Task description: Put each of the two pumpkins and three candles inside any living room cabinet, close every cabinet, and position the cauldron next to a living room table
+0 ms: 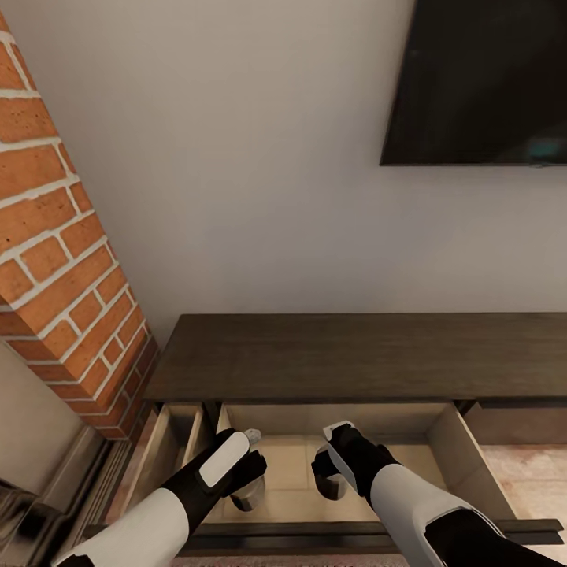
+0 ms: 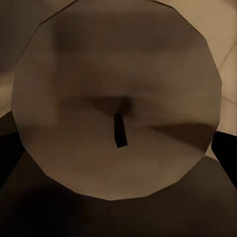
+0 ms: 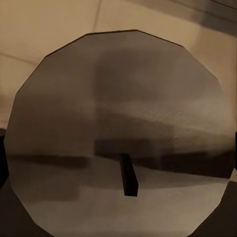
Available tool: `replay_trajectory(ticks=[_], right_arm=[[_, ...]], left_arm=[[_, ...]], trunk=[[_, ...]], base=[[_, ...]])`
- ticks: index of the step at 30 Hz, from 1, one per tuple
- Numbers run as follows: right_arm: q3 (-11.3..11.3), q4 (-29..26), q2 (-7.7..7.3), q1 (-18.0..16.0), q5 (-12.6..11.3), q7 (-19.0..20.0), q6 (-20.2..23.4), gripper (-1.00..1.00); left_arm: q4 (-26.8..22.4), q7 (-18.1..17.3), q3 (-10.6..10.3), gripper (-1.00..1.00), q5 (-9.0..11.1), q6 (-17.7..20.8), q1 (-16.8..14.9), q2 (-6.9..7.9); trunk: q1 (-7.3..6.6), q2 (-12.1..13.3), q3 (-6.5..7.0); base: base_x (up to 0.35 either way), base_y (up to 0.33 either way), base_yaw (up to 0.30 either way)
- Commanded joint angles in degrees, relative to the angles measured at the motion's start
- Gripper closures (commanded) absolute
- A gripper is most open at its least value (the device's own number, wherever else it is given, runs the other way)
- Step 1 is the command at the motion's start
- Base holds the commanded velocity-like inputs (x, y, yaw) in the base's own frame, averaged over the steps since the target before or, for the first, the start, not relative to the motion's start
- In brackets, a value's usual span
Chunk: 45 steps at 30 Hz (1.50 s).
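Dark brown wood grain covers the long, low cabinet (image 1: pixel 354 354) against the pale wall, and one of its drawers (image 1: pixel 461 457) is pulled open toward the robot, showing a pale beige inside. Both arms reach forward and down into that drawer, side by side, forearms white, wrists and grippers black.

The left gripper (image 1: pixel 250 494) hangs over the drawer floor with a candle (image 1: pixel 249 498) beneath it; in the head view only a sliver of the grey cylinder shows under the black fingers. The left wrist view looks straight down on this candle (image 2: pixel 116 98): a flat, many-sided grey-olive top with a short dark wick near its middle, and the dark edges of the fingers at either side of it. The jaws appear to pinch the candle.

The right gripper (image 1: pixel 337 482) sits just beside the left one, over the middle of the drawer, its wrist bent downward. The second candle (image 3: pixel 121 133) shows in the right wrist view, again seen from above, grey-olive with a stubby dark wick, the beige drawer floor behind it. Whether the right jaws press on it or stand apart cannot be told.

No writing or label can be read anywhere. A black screen (image 1: pixel 480 79) hangs on the wall above, and a red brick column (image 1: pixel 55 260) stands at the cabinet's left end.
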Motion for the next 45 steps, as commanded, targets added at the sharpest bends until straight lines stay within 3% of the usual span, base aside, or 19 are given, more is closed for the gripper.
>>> replay_trajectory(ticks=[1, 10, 22, 33, 45], right_arm=[[0.0, 0.0, 0.00, 0.0, -0.1, -0.1, 0.0, 1.00], [0.1, 0.0, 0.00, 0.0, 0.0, -0.7, -0.2, 1.00], [0.1, -0.1, 0.00, 0.0, 0.0, -0.3, -0.1, 1.00], [0.1, -0.4, 0.00, -0.1, 0.0, -0.2, 0.0, 1.00], [-0.1, -0.3, 0.00, -0.2, -0.1, -0.4, 0.0, 1.00]], left_arm=[[0.0, 0.0, 0.0, 1.00, -0.1, 0.0, 0.0, -0.07], [-0.2, 2.5, -0.2, 1.00, -0.5, 0.1, -0.1, -0.91], [-1.5, 2.2, -0.2, 1.00, -0.4, -0.1, -0.1, -0.94], [-7.0, 2.2, -0.5, 1.00, -0.4, -0.2, -0.1, -0.85], [-6.8, 2.3, -0.7, 1.00, -0.4, -0.2, -0.1, -0.85]], trunk=[[0.00, 0.0, -0.09], [0.00, 0.0, -0.93], [0.00, 0.0, -1.17], [0.00, 0.0, -1.25], [0.00, 0.0, -2.09]], base=[[0.000, 0.000, 0.000], [0.000, 0.000, 0.000], [0.000, 0.000, 0.081], [0.000, 0.000, 0.104], [0.000, 0.000, 0.081]])
